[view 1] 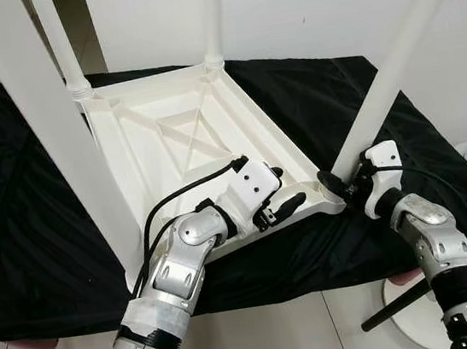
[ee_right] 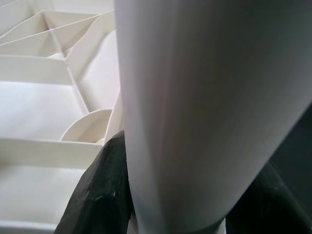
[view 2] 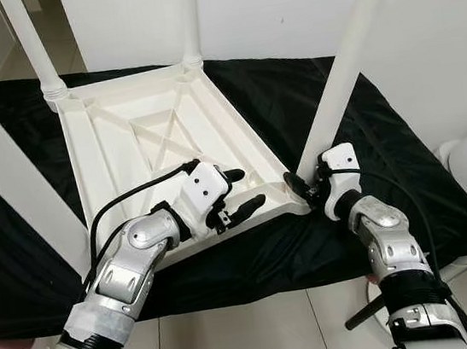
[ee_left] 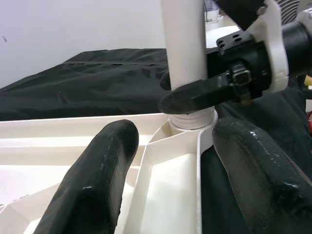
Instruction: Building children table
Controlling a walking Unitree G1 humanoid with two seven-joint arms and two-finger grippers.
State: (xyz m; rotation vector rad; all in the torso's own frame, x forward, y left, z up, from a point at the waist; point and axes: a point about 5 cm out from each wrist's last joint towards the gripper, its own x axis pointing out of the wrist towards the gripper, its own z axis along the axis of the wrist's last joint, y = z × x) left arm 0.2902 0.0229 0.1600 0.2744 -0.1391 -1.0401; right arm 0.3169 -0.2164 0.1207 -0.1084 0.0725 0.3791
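Four legs rise from our upturned white tabletop (view 1: 169, 140) on the black-draped bench (view 1: 25, 228). Right end effector (view 1: 344, 184) grasps near-right leg (view 1: 399, 58) at its base; left end effector (view 1: 283, 207), fingers spread, straddles the near rim.

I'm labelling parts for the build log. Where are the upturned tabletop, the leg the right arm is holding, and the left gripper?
upturned tabletop (view 1: 169, 140): left eye view, ribbed underside.
leg (view 1: 392, 67): left eye view, mid-shaft.
left gripper (view 1: 281, 192): left eye view, between its fingertips.
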